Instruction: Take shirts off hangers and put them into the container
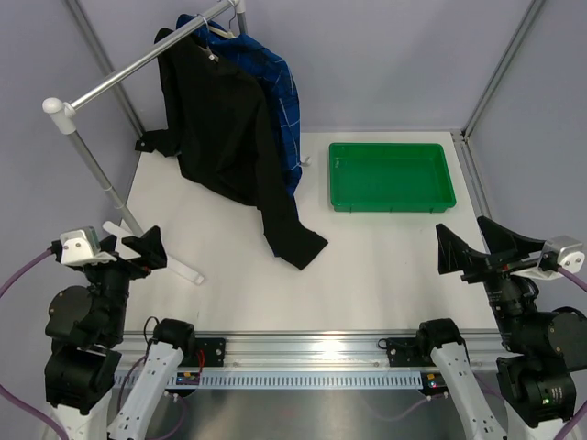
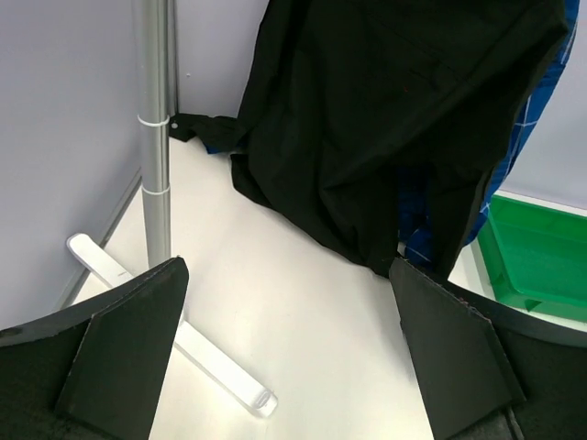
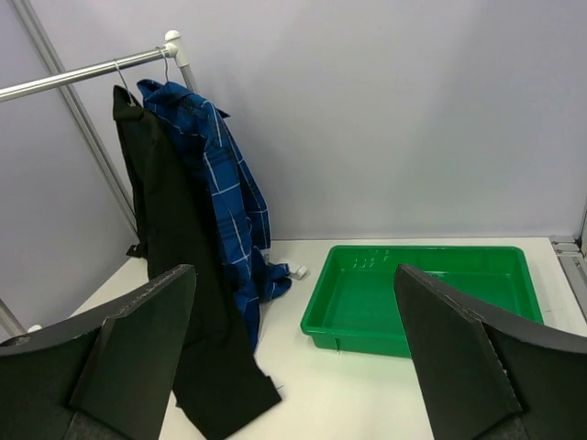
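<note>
The black shirt point(image 1: 225, 128) and the blue plaid shirt point(image 1: 275, 82) behind it hang on hangers point(image 1: 218, 32) from a silver rail point(image 1: 138, 64) at the back left. The black one's hem trails on the table. To their right, the green container point(image 1: 392, 207) sits empty. My left gripper point(image 1: 139, 252) is open at the near left, well short of the shirts. My right gripper point(image 1: 477, 246) is open at the near right, in front of the container. In the wrist views both the left gripper point(image 2: 286, 275) and the right gripper point(image 3: 293, 275) hold nothing. Thin metal hooks point(image 3: 119, 69) sit on the rail.
The rack's upright pole point(image 2: 154, 137) and white foot point(image 2: 174, 339) stand just ahead of my left gripper. Grey walls with metal frame posts point(image 1: 500, 73) close in the table's back and sides. A small white cap point(image 3: 298, 271) lies by the plaid shirt's hem.
</note>
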